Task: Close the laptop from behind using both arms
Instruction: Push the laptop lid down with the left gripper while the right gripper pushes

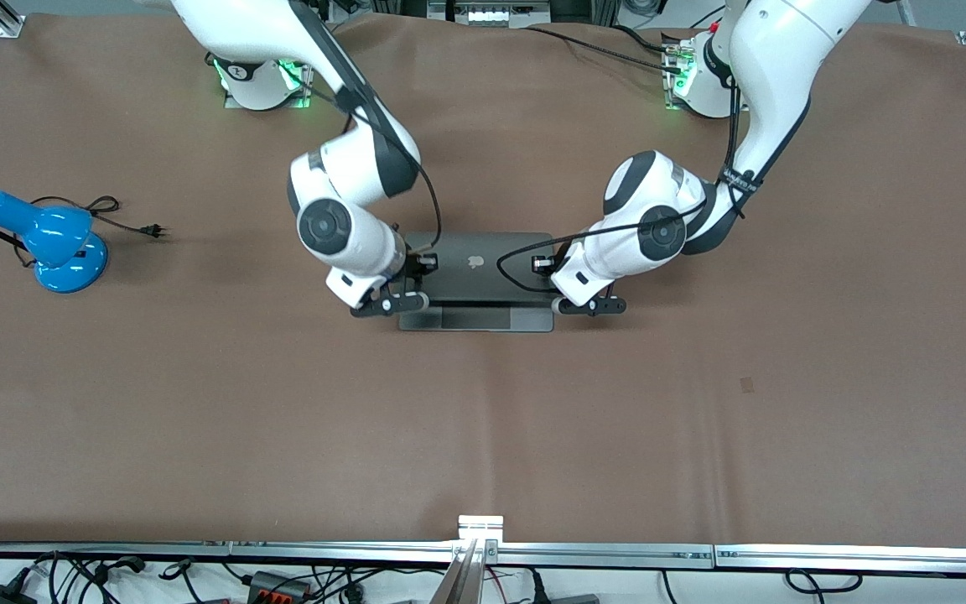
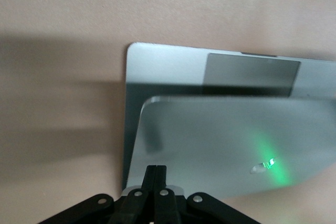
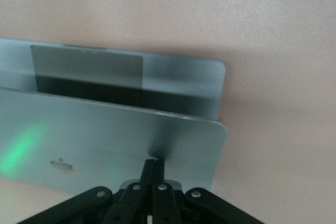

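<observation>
Laptop (image 1: 476,281) lid half-lowered; left gripper (image 2: 156,174), right gripper (image 3: 154,167) pressed closed against it.

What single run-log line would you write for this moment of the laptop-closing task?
laptop: lid partly lowered, trackpad edge showing | left gripper: shut, tip on lid | right gripper: shut, tip on lid | blue desk lamp: toward right arm's end
</observation>
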